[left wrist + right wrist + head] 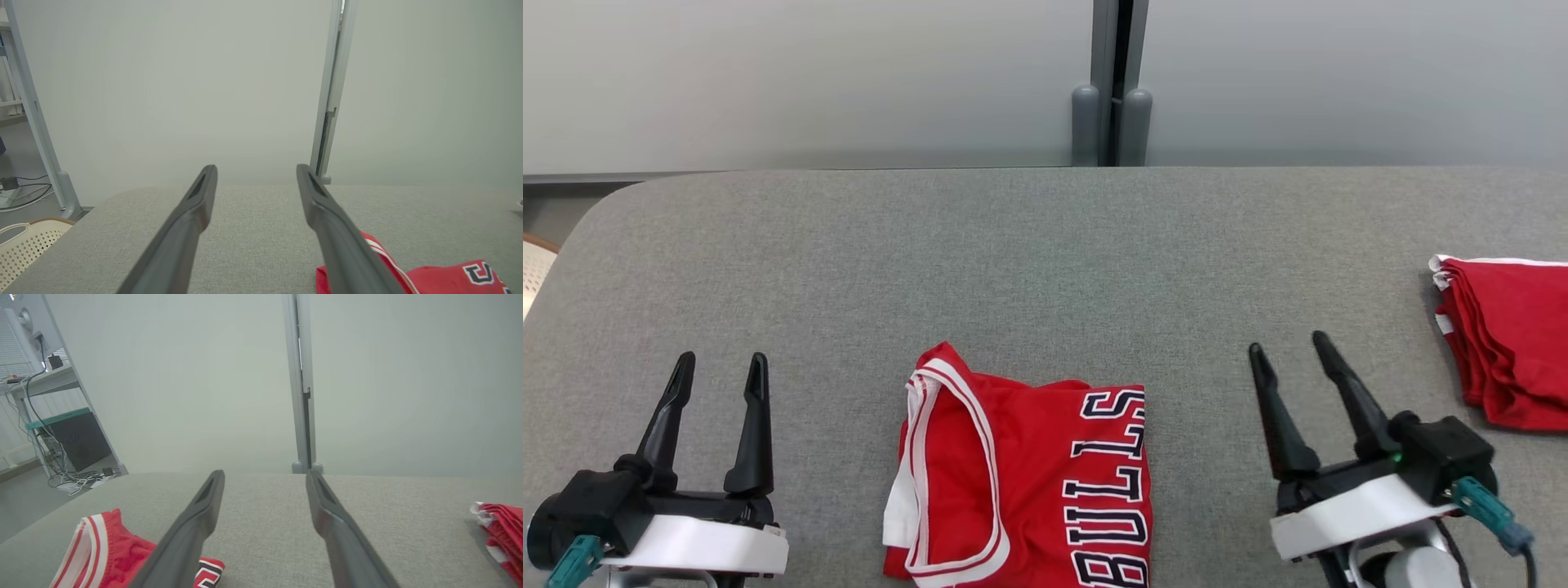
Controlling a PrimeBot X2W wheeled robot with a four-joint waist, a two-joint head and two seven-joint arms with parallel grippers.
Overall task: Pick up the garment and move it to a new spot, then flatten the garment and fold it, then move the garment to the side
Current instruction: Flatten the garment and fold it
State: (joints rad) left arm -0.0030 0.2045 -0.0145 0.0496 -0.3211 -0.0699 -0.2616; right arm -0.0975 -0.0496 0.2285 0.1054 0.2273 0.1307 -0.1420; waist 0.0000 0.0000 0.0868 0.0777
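A folded red jersey, the garment [1025, 478], lies at the near middle of the grey table [1045, 261], white-trimmed armhole to the left and dark "BULLS" lettering along its right edge. It also appears low right in the left wrist view as the garment [441, 279] and low left in the right wrist view as the garment [102, 555]. My left gripper [721, 367] hovers open to the garment's left, nothing between its fingers. To the garment's right my right gripper [1288, 347] stands open and empty. In each wrist view the fingers [192, 220] [200, 514] are spread over bare cloth.
A stack of folded red cloth [1507, 343] lies at the table's right edge, seen too as the red stack [500, 526]. A grey partition wall with a post [1111, 90] stands behind the table. A pale perforated basket [24, 245] sits off the table's left end.
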